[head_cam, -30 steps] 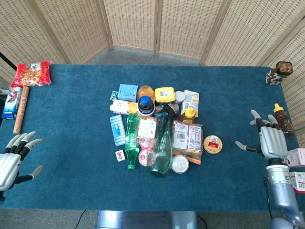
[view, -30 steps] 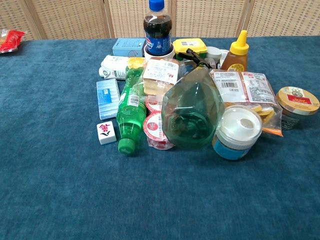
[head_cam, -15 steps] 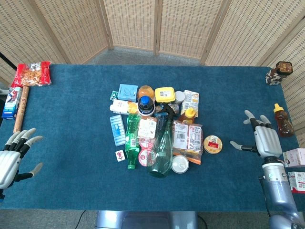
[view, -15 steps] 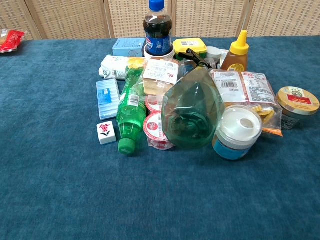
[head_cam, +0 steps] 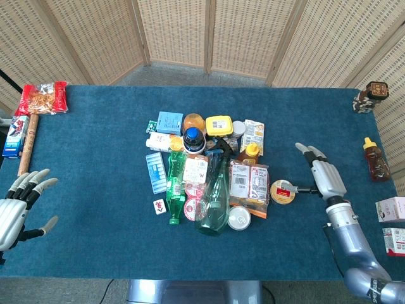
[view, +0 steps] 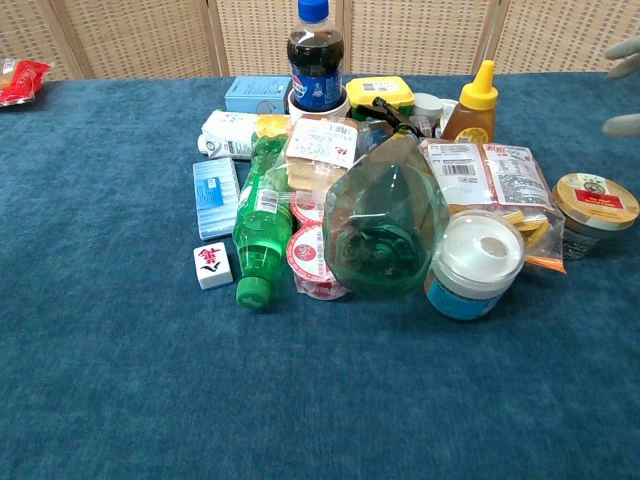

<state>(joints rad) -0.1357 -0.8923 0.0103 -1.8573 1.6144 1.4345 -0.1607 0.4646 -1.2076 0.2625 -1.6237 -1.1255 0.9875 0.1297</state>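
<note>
The robot's right hand (head_cam: 325, 177) has swung in from the table's right edge over the past second and now hovers just beside the small round jar with the gold-and-red lid (head_cam: 282, 191), fingers spread wide and holding nothing, thumb pointing at the jar. The jar stands upright on the blue cloth-covered table (head_cam: 95, 139), at the right fringe of the central pile, touching the clear packet of snacks (head_cam: 248, 182). This looks like the reach before a grasp; the next move would call for lowering the hand over the lid and closing round it without nudging the packet. The left hand (head_cam: 16, 209) rests open at the near left edge, fingers apart. The jar's contents are hidden; the cola bottle with a blue cap (view: 315, 62) appears full.
</note>
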